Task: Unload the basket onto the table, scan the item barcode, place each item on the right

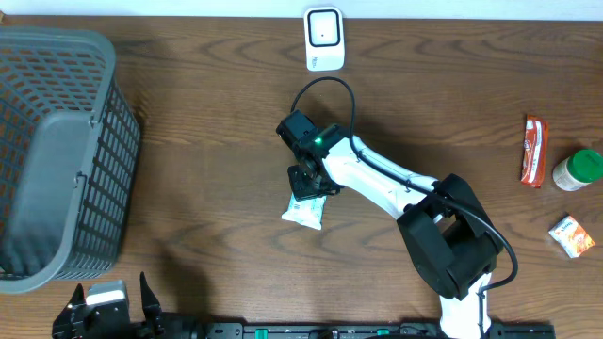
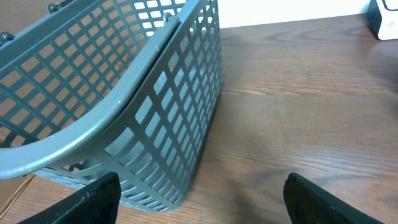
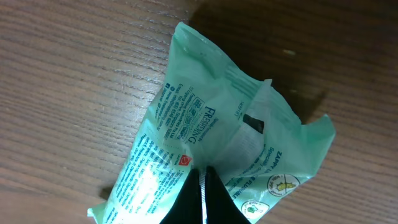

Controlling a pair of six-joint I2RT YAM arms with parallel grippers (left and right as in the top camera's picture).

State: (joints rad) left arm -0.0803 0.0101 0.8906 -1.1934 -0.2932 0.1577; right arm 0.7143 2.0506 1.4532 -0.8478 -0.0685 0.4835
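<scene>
The item is a pale green printed packet (image 1: 304, 211) lying mid-table. In the right wrist view the packet (image 3: 205, 118) fills the frame, crumpled, text side up; its barcode is hidden. My right gripper (image 1: 309, 185) sits over the packet's upper end. Its black fingers (image 3: 214, 199) are shut, with nothing pinched between them at the right gripper (image 3: 202, 177). A white scanner (image 1: 323, 38) stands at the table's far edge. My left gripper (image 1: 108, 299) rests at the front left, and in its own view the left gripper (image 2: 200, 190) is open and holds nothing.
A grey mesh basket (image 1: 57, 160) fills the left side, close in front of the left gripper as the basket (image 2: 124, 93). At the right lie a red snack bar (image 1: 534, 151), a green-lidded jar (image 1: 579, 169) and a small orange box (image 1: 572, 235).
</scene>
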